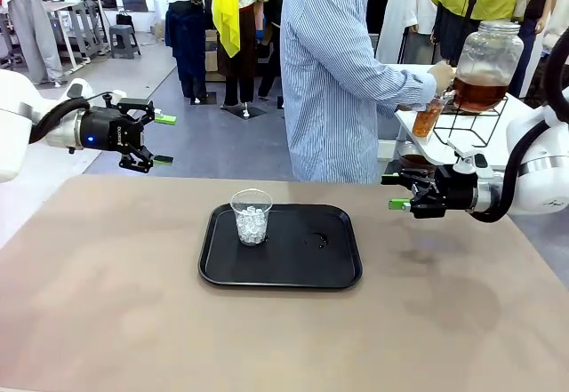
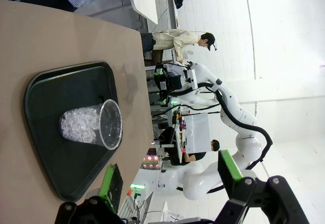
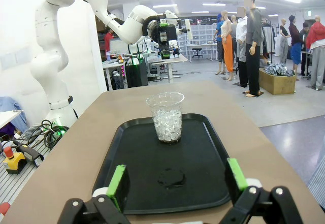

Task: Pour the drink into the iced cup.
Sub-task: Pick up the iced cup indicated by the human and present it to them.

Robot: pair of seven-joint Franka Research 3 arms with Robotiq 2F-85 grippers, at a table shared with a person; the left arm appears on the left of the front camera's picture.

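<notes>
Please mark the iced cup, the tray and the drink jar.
Iced cup point(image 1: 252, 223), front view, ice-filled lower half.
Tray point(image 1: 284, 266), front view, bare near floor.
Drink jar point(image 1: 487, 54), front view, clear upper wall.

Black tray point(image 1: 284, 269), clear iced cup point(image 1: 252, 217), amber-brown drink point(image 1: 478, 95), tan table point(image 1: 107, 321), blue-and-white pinstriped shirt point(image 1: 329, 81)

No legible text, labels or numbers
</notes>
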